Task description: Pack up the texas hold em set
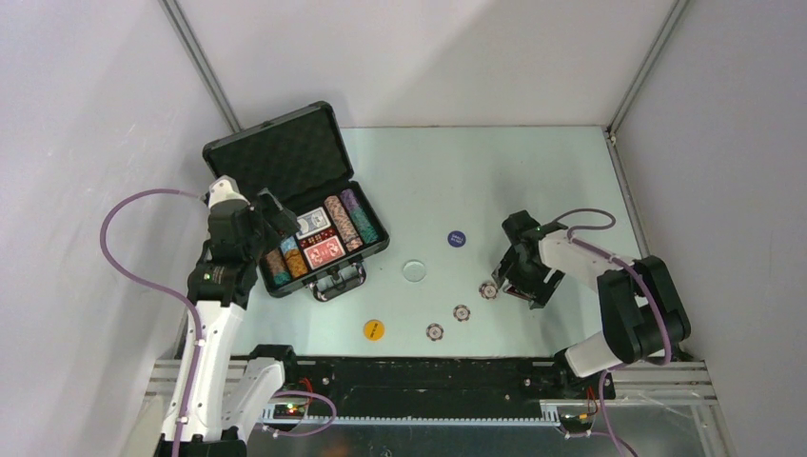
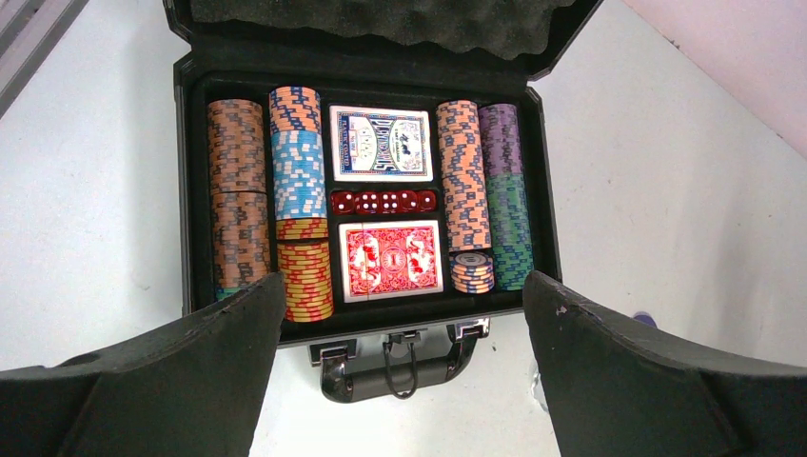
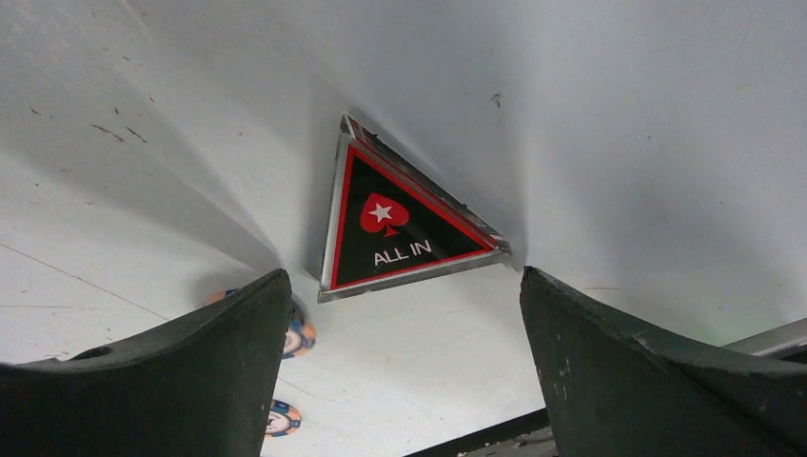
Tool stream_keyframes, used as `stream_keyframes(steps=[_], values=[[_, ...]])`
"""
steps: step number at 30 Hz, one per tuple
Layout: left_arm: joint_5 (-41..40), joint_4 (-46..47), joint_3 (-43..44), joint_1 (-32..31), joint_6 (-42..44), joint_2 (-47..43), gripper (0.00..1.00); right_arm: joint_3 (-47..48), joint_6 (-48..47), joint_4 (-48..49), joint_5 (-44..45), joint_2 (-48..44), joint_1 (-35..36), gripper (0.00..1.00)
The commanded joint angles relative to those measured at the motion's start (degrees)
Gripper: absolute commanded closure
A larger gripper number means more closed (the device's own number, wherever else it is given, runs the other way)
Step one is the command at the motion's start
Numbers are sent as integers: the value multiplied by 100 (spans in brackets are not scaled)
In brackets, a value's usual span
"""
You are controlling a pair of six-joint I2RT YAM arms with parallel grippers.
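Well right of the briefcase (image 1: 276, 152), our right gripper (image 1: 520, 286) hangs, jaws wide apart and empty, over the ALL IN plaque (image 3: 400, 224), three loose chips (image 1: 462, 312) on its briefcase side. Farther back, our left gripper (image 1: 274, 217), fully spread, holds nothing above the briefcase's handle side; bare table (image 1: 476, 181) lies right of its lid.

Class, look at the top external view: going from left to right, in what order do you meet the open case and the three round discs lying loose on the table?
black briefcase → yellow disc → clear disc → blue disc
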Motion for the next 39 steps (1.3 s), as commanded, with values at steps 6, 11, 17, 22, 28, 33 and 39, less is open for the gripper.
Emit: stream_keyframes(steps=[6,11,17,22,28,33,39], values=[[27,175,-10,49,130,-48,0,131,-21,49,490,78,49,6],[15,173,-16,49,131,-36,0,131,-90,153,480,-60,-4,6],[19,177,-15,49,134,-4,0,89,-201,158,465,-45,-175,6],[28,173,-18,49,133,-8,0,-48,-245,331,324,-65,-228,6],[27,177,-24,49,138,-12,0,-150,-321,468,263,-16,-263,10],[19,174,-20,49,132,-13,0,-212,-330,529,184,-15,-277,13],[42,176,-22,49,130,9,0,-336,-304,539,175,-104,-286,21]])
